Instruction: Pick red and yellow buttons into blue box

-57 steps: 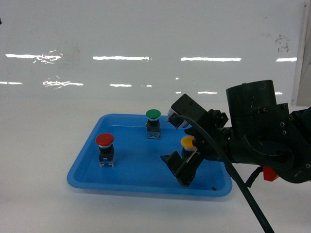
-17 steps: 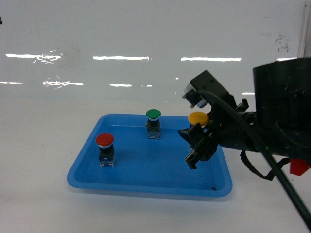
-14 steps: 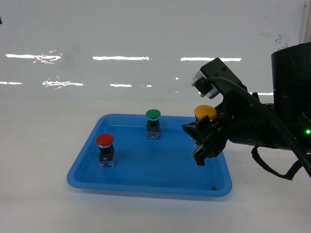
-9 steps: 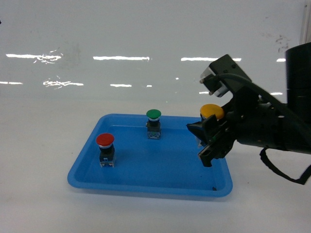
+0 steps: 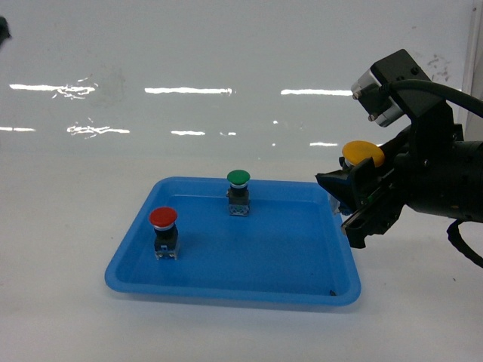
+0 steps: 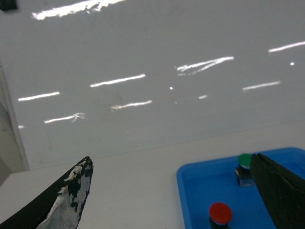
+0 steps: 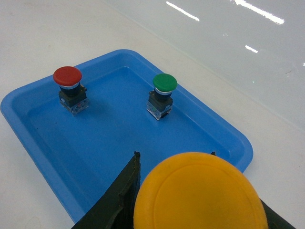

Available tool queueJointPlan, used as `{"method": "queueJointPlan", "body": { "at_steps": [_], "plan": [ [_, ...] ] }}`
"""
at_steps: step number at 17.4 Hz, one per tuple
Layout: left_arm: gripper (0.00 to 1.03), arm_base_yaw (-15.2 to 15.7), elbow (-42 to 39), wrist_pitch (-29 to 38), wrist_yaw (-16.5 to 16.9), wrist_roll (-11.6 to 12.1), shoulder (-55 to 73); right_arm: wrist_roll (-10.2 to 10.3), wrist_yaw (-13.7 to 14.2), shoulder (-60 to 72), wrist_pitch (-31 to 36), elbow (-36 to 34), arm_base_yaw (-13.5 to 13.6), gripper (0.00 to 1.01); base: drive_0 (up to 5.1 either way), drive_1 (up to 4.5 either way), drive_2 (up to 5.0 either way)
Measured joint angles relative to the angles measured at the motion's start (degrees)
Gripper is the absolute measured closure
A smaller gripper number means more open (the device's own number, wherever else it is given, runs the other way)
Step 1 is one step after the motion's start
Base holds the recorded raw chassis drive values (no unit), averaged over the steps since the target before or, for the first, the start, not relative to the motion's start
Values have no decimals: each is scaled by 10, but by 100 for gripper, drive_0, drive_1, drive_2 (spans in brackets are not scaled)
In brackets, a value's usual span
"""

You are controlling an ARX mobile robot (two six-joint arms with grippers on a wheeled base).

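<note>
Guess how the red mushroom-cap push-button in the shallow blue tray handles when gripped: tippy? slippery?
The red mushroom-cap push-button is probably top-heavy: its wide cap overhangs a narrower black body, so a side nudge may tip it. It looks rigid. The smooth shallow blue tray floor likely lets it slide.

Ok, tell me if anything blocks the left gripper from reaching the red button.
Nothing visible does. The red button stands alone in the left part of the blue tray; the green button is farther back and to its right. The left gripper hangs open above the table with only bare surface and the tray rim between.
</note>
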Motion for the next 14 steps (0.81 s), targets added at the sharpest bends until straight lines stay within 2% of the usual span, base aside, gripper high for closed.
{"method": "queueJointPlan", "body": {
  "at_steps": [1, 5, 6, 8, 10, 12, 14],
  "plan": [
    [5, -11, 0, -1, 0, 1, 19, 0, 0, 0, 0, 0, 0, 64, 0, 0, 0],
    [5, -67, -2, -11, 36, 0, 93, 0, 0, 0, 0, 0, 0, 64, 0, 0, 0],
    [5, -70, -2, -9, 38, 0, 95, 0, 0, 0, 0, 0, 0, 64, 0, 0, 0],
    [5, -90, -2, -11, 70, -3, 106, 0, 0, 0, 0, 0, 0, 64, 0, 0, 0],
    [5, -110, -1, -28, 83, -5, 126, 0, 0, 0, 0, 0, 0, 64, 0, 0, 0],
    [5, -113, 5, -17, 56, 0, 144, 0, 0, 0, 0, 0, 0, 64, 0, 0, 0],
    [5, -110, 5, -17, 49, 0, 145, 0, 0, 0, 0, 0, 0, 64, 0, 0, 0]
  ]
}}
